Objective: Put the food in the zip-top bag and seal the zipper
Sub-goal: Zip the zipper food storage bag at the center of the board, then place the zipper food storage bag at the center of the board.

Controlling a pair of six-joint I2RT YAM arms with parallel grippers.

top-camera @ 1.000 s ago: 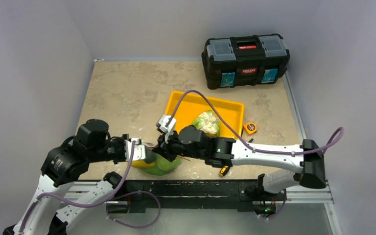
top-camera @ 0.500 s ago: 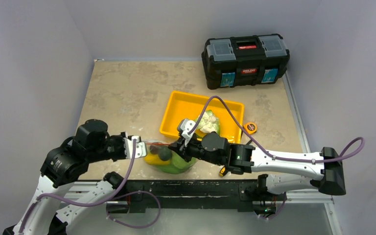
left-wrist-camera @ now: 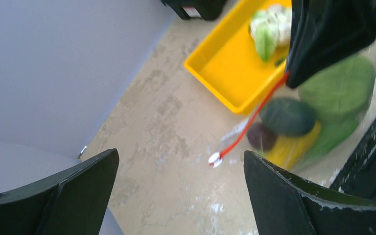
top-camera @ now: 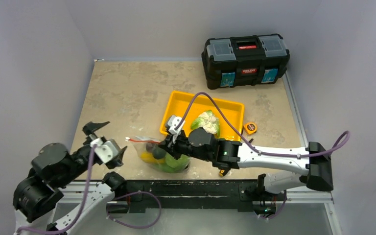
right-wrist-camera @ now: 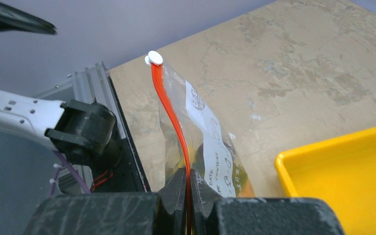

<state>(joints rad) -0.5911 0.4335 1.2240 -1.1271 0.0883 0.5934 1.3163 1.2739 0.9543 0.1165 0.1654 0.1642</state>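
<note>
Top: bag (top-camera: pixel 162 157) of food (top-camera: pixel 170 164) at near table (top-camera: pixel 127 93) edge, mouth clamped in right gripper (top-camera: pixel 166 147); left gripper (top-camera: pixel 108 142) spread wide, apart to the left; cauliflower (top-camera: pixel 205 122) in tray (top-camera: pixel 176 105).
Left wrist: fingers wide; zipper (left-wrist-camera: pixel 254 117) ending at white slider (left-wrist-camera: pixel 215 158).
Right wrist: fingers pinched tight on zipper, slider at far end.

White links (top-camera: pixel 274 157), black joint housings (top-camera: pixel 49 157), purple cables (top-camera: pixel 137 192) and matte black claw fingers (left-wrist-camera: pixel 63 196).

tray (top-camera: pixel 227 105): yellow, cauliflower (top-camera: pixel 205 122) sitting in it
zip-top bag (top-camera: pixel 152 147): right off the tray's near-left corner, stuffed with food (top-camera: pixel 174 164)
right gripper (top-camera: pixel 166 147): on the bag's top
left gripper (top-camera: pixel 113 138): further left of the tray, fingers spread
</note>
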